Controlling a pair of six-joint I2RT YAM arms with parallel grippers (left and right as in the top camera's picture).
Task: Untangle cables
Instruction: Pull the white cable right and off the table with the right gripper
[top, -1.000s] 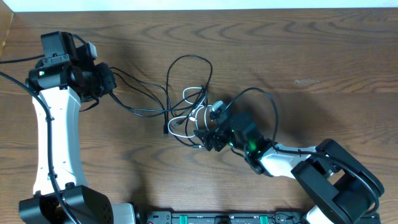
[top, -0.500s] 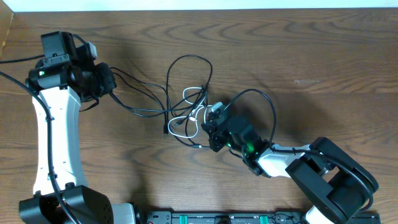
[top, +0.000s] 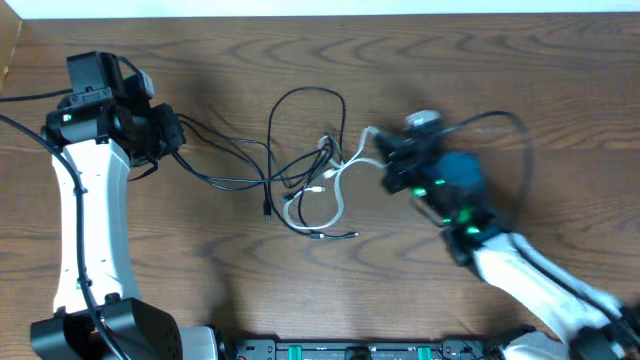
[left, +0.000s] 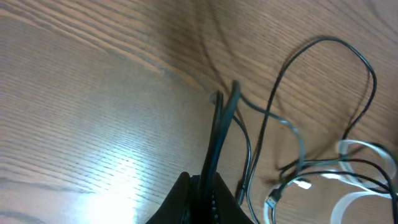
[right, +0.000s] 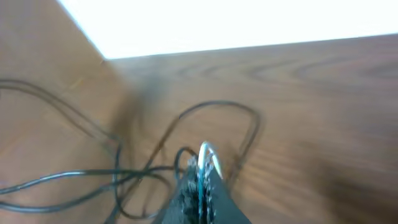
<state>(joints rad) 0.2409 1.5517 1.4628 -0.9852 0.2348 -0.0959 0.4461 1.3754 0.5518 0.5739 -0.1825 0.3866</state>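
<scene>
The left gripper is pressed shut on a thin black cable. The right gripper pinches a loop of the white cable. Both cables lie in the middle of the brown table. The long black loops and the short white one cross in a messy knot.

A robotics lab bench, as I see it: wood-grain table under my right claw, equipment rail at the front edge.
</scene>
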